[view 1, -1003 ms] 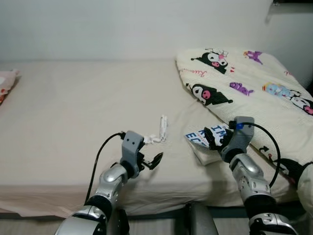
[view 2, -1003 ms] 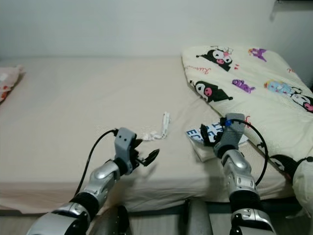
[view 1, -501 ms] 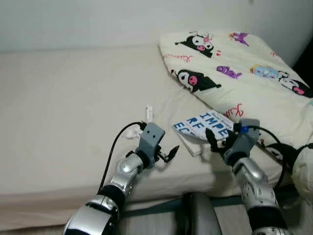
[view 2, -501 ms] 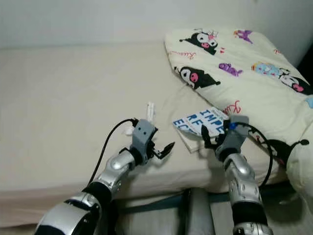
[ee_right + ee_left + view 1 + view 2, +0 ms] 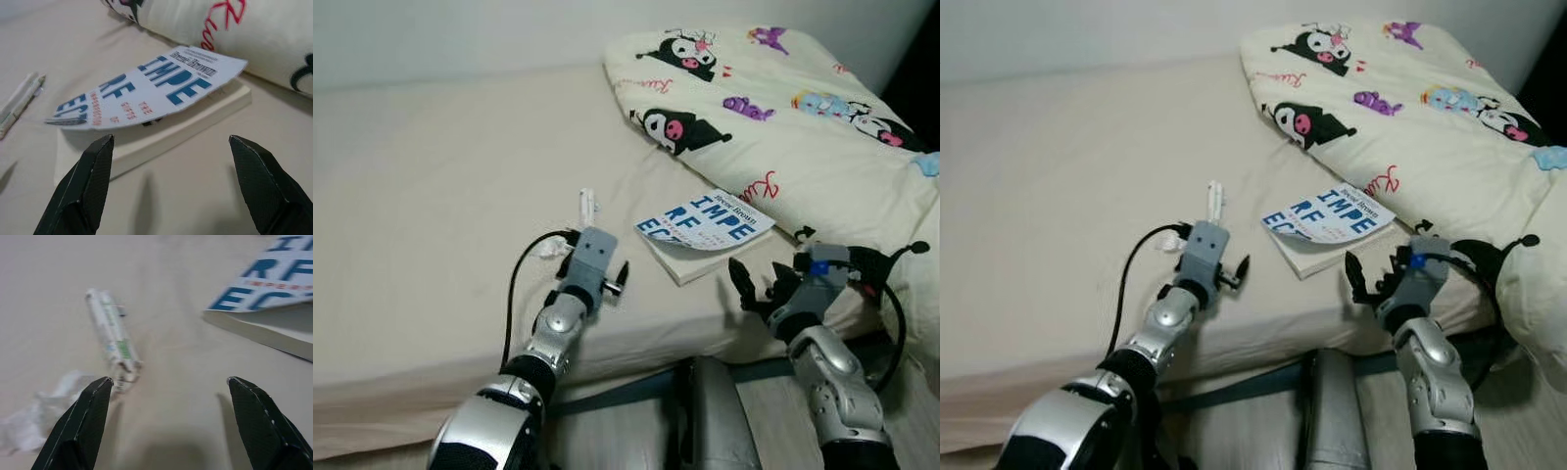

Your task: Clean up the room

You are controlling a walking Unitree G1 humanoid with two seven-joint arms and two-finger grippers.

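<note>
A white paperback book (image 5: 705, 228) with blue letters lies on the beige bed, its cover curling up, next to a cartoon-print quilt (image 5: 783, 127). My right gripper (image 5: 171, 139) is open just short of the book's near edge (image 5: 161, 142), over the front of the mattress, holding nothing. A thin white tube (image 5: 110, 330) and a crumpled white scrap (image 5: 41, 413) lie left of the book. My left gripper (image 5: 168, 381) is open and low over the sheet, close to the tube's near end, touching neither piece.
The mattress front edge (image 5: 636, 357) runs below both grippers, with floor beyond it. A grey rounded part (image 5: 710, 416) stands between my arms at the bottom. The quilt bulges over the bed's right side. Bare sheet (image 5: 431, 166) spreads to the left.
The camera has swung right and down. My right gripper has drawn back from over the book to the mattress edge. My left gripper has moved nearer the tube and scrap.
</note>
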